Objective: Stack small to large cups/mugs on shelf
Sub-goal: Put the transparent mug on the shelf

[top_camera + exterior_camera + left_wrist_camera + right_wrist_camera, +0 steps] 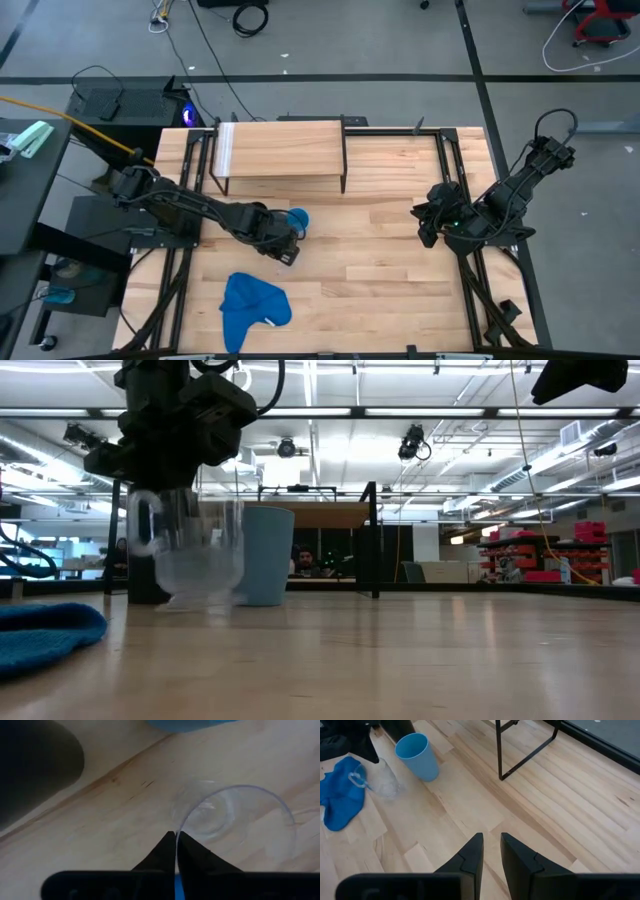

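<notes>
The small clear cup (235, 820) stands upright on its base on the table (400, 280), left of centre, with its handle (140, 525) showing in the low view. My left gripper (176, 834) is above it, shut on its rim. The light-blue cup (298, 218) stands right beside it, toward the shelf. A black cup (35, 770) stands close by. The shelf (280, 150) stands at the table's far side. My right gripper (490, 845) hangs open over the table's right part, with nothing between its fingers. My left gripper has the clear cup's rim (181, 822) pinched between its two fingers, one finger inside the cup and one outside. The fingers come steeply from above. The cup stands upright with its base (195, 600) on the table.
A crumpled blue cloth (255, 305) lies near the table's front edge, left of centre. The shelf's thin black legs (500, 750) stand on the tabletop at the two ends of its board.
</notes>
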Controlling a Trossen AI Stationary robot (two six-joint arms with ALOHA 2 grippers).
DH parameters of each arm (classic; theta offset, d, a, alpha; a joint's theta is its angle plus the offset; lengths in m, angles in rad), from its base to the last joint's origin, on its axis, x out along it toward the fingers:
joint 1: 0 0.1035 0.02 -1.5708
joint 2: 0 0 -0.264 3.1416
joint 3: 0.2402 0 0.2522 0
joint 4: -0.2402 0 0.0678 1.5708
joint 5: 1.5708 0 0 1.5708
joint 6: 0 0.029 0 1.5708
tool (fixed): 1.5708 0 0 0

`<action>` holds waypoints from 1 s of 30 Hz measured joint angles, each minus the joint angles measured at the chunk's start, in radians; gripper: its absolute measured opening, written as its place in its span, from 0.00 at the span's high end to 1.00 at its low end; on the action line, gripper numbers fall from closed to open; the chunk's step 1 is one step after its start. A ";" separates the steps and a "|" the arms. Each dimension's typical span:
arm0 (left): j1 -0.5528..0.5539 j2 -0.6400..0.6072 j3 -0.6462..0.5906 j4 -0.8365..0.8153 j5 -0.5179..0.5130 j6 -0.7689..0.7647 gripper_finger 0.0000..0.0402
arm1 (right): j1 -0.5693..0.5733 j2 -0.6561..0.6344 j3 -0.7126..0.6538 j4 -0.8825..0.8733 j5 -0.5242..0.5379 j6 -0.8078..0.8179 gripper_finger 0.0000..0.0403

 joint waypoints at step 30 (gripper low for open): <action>0.000 -0.002 0.426 -0.123 0.088 0.160 0.98 | 0.000 0.000 0.000 0.000 0.000 0.000 0.82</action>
